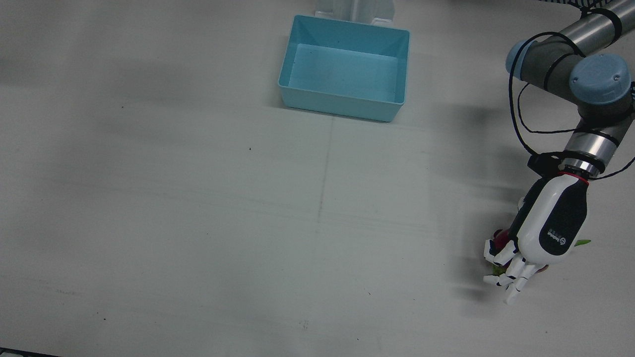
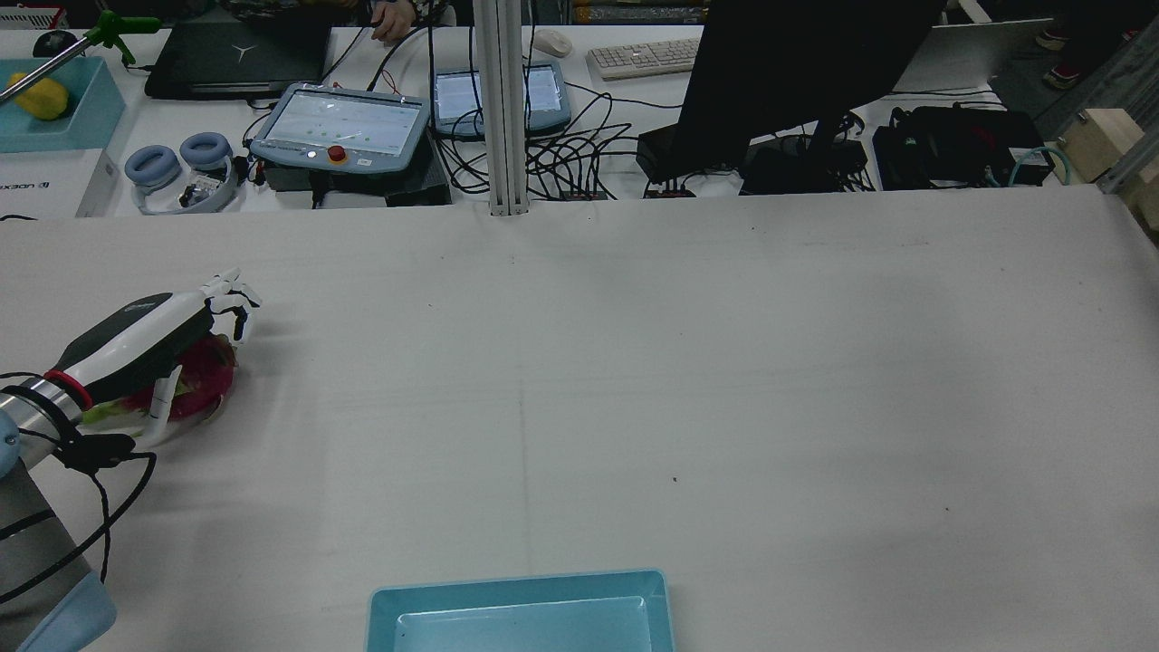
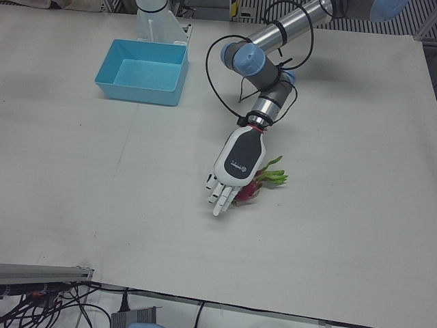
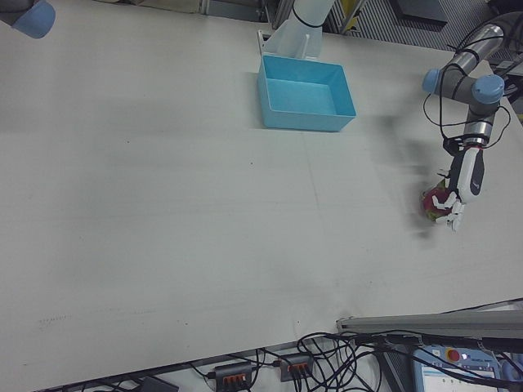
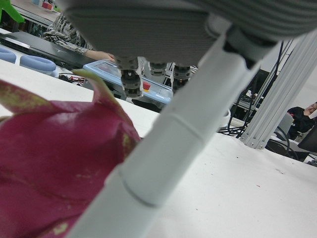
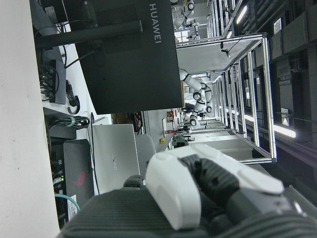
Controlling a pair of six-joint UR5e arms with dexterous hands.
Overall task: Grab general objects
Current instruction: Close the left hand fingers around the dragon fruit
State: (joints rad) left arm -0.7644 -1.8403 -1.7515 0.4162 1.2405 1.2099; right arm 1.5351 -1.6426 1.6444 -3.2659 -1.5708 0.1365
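Note:
A dark pink dragon fruit (image 1: 500, 237) with green leaf tips lies on the white table near the robot's left side. It also shows in the rear view (image 2: 206, 385), the left-front view (image 3: 250, 190), the right-front view (image 4: 427, 201) and the left hand view (image 5: 54, 168). My left hand (image 1: 545, 228) hovers palm-down right over it, fingers curled down and partly closed around it. The hand also shows in the rear view (image 2: 145, 337) and the left-front view (image 3: 235, 167). One finger (image 5: 163, 148) reaches down beside the fruit. My right hand (image 6: 198, 198) shows only in its own view, up away from the table.
A light blue bin (image 1: 342, 99) stands empty at the table's middle on the robot's side, also in the rear view (image 2: 516, 589) and the left-front view (image 3: 140, 90). Beyond the far edge are tablets, cables and a monitor (image 2: 797, 72).

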